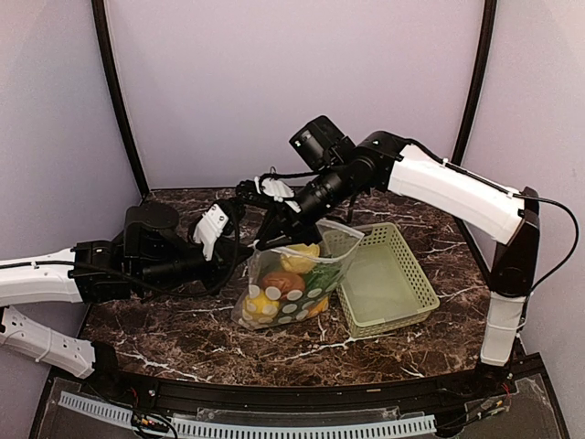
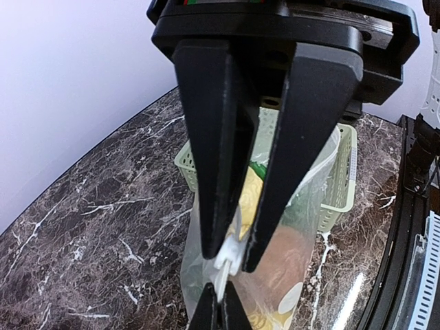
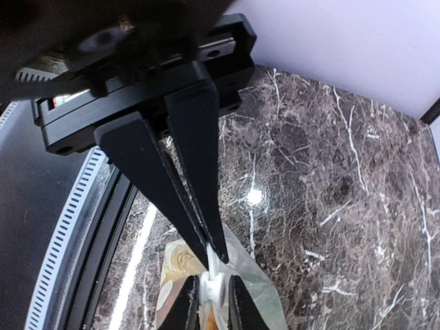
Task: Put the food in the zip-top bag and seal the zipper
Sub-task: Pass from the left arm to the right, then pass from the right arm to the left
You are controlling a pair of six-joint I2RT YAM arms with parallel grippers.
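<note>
We saw the clear plastic zip-top bag with white polka dots (image 1: 294,294) standing upright on the dark brown marble-patterned table (image 1: 164,320). It stood just beside the light green plastic mesh basket (image 1: 416,265), its upper right corner overlapping the basket's far-left corner. We could not tell whether the two touched. The toy food was inside the bag: a yellow lemon-like piece (image 1: 300,261) near the top, a brown round fruit (image 1: 281,282) below it, a green piece (image 1: 322,274) to the right and another yellow piece (image 1: 260,304) at the bottom.

The left gripper (image 2: 232,258) had its black jaws drawn narrow, pinching the thin pale zipper (image 2: 227,268) along the bag's mouth. The right gripper (image 3: 212,258) pinched the same strip from the opposite side, its jaws nearly together. In each wrist view the other gripper's fingertips showed just beside, so both held the top edge close to one another.
</note>
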